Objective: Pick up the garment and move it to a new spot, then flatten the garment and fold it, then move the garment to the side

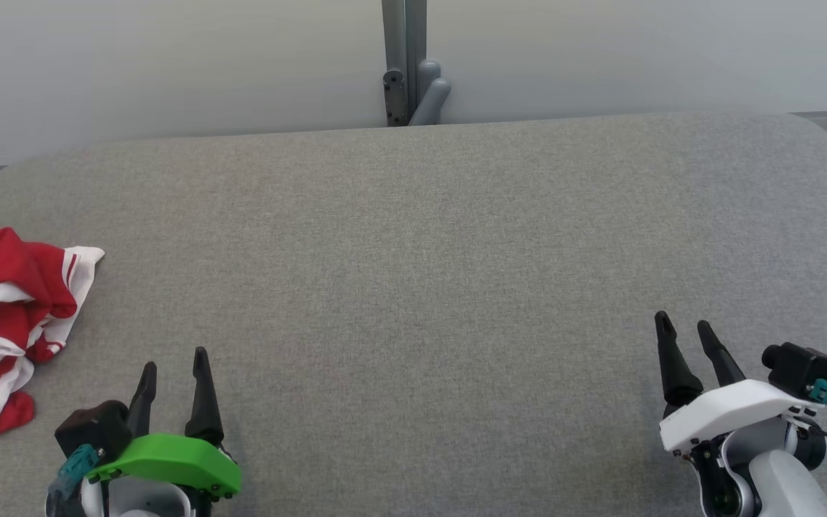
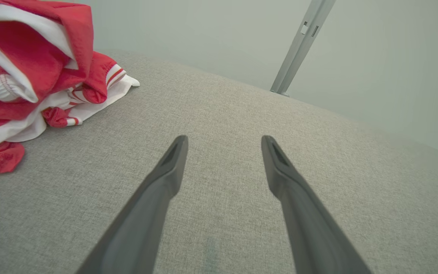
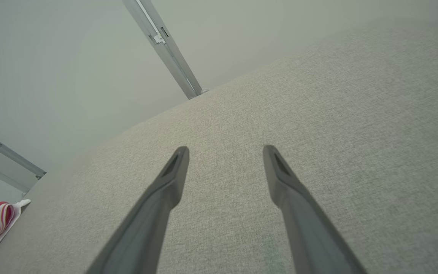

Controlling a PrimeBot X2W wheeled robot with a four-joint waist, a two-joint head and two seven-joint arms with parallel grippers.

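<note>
At the left edge of the grey padded surface (image 1: 421,237), you had the garment (image 1: 4,316) lying in a crumpled heap: red cloth with white panels and thin red-and-white striped trim. Part of it ran past the left border of the head view, so its full extent could not be judged. It lay unfolded and bunched, with several layers turned over one another. One white-edged corner pointed toward the middle of the surface. It lay free of both grippers.

Your left gripper (image 1: 175,359) stood nearest, at the lower left of the head view, near the heap on its right and apart from it. Its two dark fingers (image 2: 165,182) were spread wide, with bare grey fabric between them, and they gripped nothing. The left wrist view agreed: the garment sat up and to the left of the fingers, clear of them. The fingertips did not touch the surface.

Your right gripper (image 1: 683,320) stood at the lower right, well apart from the garment, toward the opposite side of the surface. Its fingers were likewise spread wide and empty. The right wrist view showed the garment small at its lower left corner.

A green cover (image 1: 169,463) sat on the left wrist and a white cover (image 1: 729,409) on the right. Behind the surface stood a pale wall (image 1: 169,64) with a grey upright post (image 1: 405,57) at its middle.
</note>
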